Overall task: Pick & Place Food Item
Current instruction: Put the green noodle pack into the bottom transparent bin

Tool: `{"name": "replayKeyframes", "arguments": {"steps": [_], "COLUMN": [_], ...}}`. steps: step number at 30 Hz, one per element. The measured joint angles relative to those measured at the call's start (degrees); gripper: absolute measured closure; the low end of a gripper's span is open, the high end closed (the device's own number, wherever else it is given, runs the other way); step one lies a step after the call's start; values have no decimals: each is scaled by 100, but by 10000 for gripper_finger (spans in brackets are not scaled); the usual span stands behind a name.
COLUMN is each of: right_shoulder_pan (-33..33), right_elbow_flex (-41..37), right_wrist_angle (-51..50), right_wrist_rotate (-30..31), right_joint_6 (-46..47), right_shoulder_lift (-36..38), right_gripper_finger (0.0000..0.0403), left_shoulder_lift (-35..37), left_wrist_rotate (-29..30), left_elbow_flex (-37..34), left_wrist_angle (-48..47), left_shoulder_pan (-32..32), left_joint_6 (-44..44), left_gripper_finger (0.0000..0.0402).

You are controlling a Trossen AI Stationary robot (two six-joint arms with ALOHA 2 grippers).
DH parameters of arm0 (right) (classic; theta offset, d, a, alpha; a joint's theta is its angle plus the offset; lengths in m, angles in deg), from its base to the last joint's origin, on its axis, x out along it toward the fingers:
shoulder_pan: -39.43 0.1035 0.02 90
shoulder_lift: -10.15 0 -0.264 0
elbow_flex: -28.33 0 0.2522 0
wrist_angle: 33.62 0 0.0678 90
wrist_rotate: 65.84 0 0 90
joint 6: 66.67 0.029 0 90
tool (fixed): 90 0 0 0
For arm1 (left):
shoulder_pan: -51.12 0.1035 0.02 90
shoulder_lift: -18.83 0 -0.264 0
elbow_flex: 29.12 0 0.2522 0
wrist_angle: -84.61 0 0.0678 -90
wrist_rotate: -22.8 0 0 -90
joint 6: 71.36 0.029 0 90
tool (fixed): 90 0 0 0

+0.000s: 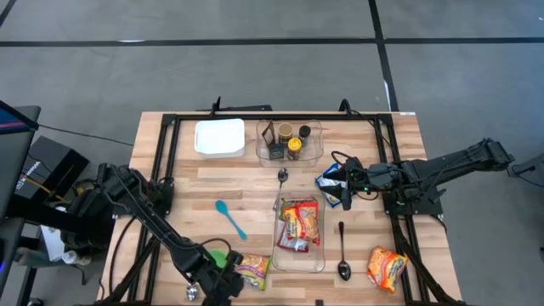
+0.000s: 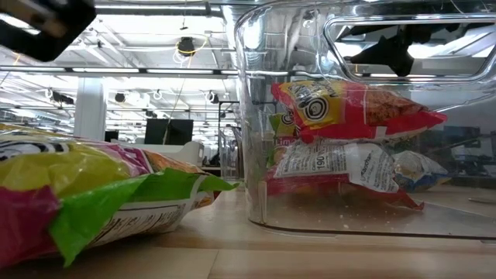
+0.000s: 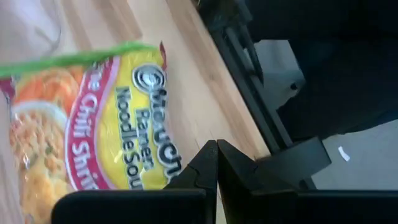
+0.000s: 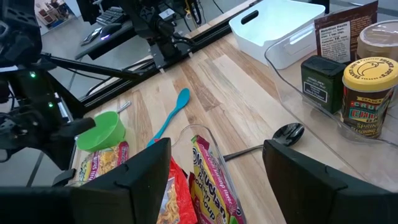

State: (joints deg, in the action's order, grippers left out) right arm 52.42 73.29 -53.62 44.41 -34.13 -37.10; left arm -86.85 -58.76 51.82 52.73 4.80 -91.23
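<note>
A yellow and pink ramen packet [image 1: 253, 270] with a green end lies flat on the table near its front edge; it also shows close up [image 3: 93, 124] [image 2: 93, 194]. My left gripper [image 1: 226, 283] [image 3: 216, 163] is shut with nothing between its fingers. Its tips hang just beside the packet's edge, over bare wood. Right of the packet stands a clear bin [image 1: 277, 255] [image 2: 248, 116] with ramen packets [image 1: 299, 228] inside. My right gripper [image 1: 338, 189] [image 4: 214, 180] waits open above a blue packet [image 1: 328, 182] at the table's right.
A green cup [image 1: 221, 254] stands right behind my left gripper. A blue spoon [image 1: 229, 218], a metal spoon [image 1: 282, 176] and a black spoon [image 1: 342, 255] lie around the bin. An orange packet [image 1: 387, 268] lies front right. A white tray [image 1: 219, 136] and a jar tray [image 1: 289, 140] stand at the back.
</note>
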Motion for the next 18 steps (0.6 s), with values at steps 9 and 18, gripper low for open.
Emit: {"name": "replayKeyframes", "arguments": {"steps": [9, 18], "right_shoulder_pan": [0, 0], "right_elbow_flex": [0, 0], "right_wrist_angle": [2, 2], "right_wrist_rotate": [0, 0], "right_joint_6": [2, 2], "right_shoulder_lift": [0, 0], "right_gripper_finger": [154, 154], "left_shoulder_lift": [-1, -1], "left_wrist_rotate": [75, 81], "left_elbow_flex": [-2, -4], "left_wrist_angle": [-511, -937], "left_shoulder_pan": [122, 363], "left_joint_6": [-359, -764], "left_gripper_finger": [401, 401]}}
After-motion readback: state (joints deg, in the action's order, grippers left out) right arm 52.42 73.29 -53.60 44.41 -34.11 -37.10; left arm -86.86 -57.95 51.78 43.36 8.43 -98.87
